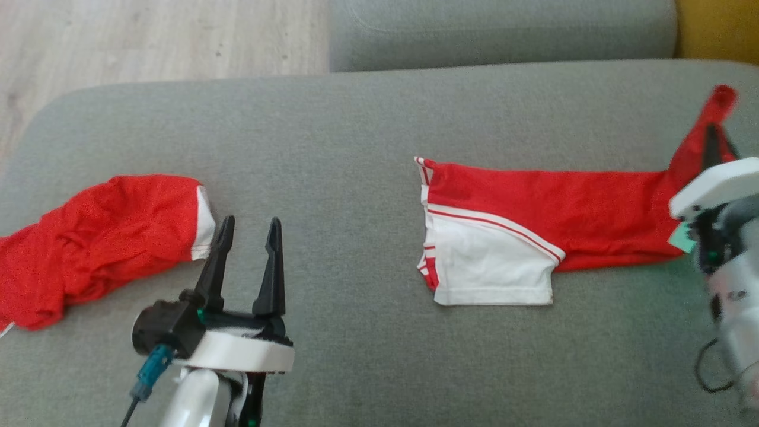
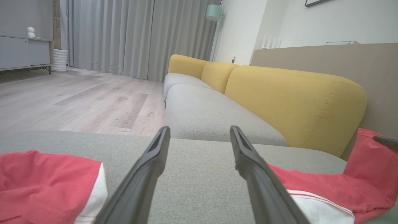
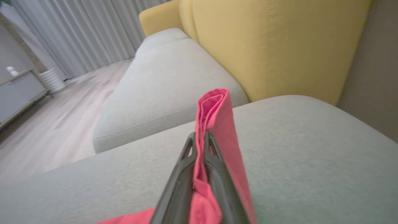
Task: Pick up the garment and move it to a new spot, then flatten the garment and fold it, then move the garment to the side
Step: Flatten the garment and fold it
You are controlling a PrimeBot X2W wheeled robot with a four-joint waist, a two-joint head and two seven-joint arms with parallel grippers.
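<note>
Head view: garment (image 1: pixel 533 207) lies stretched across grey cushion (image 1: pixel 356 118), centre to right of frame. Right gripper (image 1: pixel 713 139) pinches its red end, lifted, at right edge. Left gripper (image 1: pixel 251 228), lower left, fingers spread, empty, beside second red garment (image 1: pixel 89 243).

Soft, even daylight; faint shadows; blurred right wrist view.

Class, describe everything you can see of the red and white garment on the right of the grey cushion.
The garment is red cloth with a white panel and red-and-white striped trim at its left end. It lies mostly flat on the grey cushion. Its right end is lifted, pinched in the shut right gripper, a fold standing above it.
</note>
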